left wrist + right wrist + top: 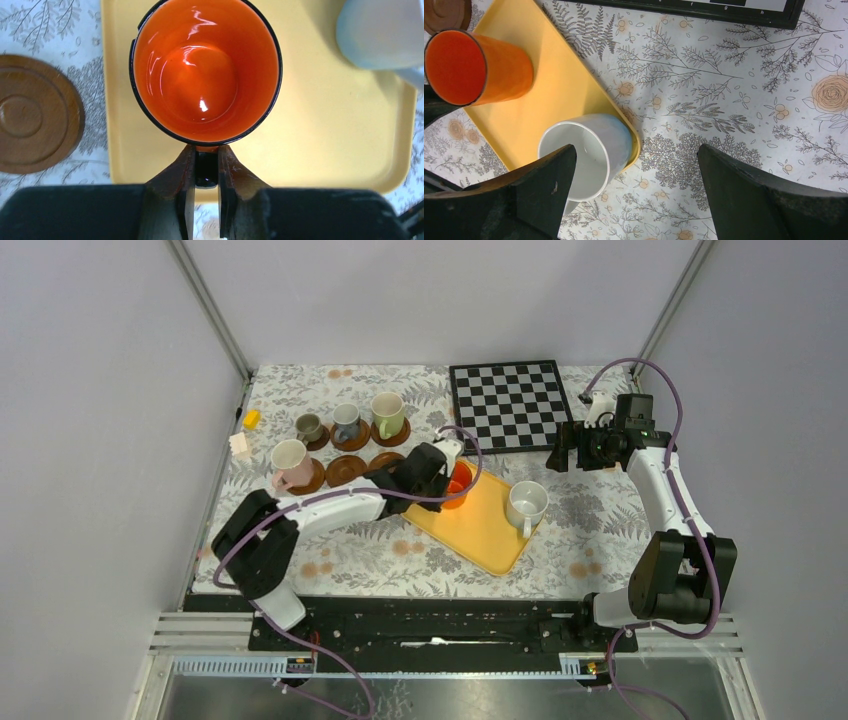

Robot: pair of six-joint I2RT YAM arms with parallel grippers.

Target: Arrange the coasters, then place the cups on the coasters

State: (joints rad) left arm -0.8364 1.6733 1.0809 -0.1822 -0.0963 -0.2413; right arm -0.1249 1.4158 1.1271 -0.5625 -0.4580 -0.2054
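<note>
I see an orange-red cup (205, 70), a white cup (589, 150) and a yellow tray (320, 130). The surface (734, 80) carries a grey floral print; the board (511, 405) is chequered black and white.

the left arm (330, 508) runs from its base at the near left, elbow folded back, forearm stretched low towards the right. the left jaws are pressed together on the dark handle of the orange-red cup (205, 70), one of the fingers (177, 175) on each side. the right arm (655, 480) rises from its base, wrist turned left, held above the counter (350, 560). the right jaws gape wide, gripping nothing.
</note>
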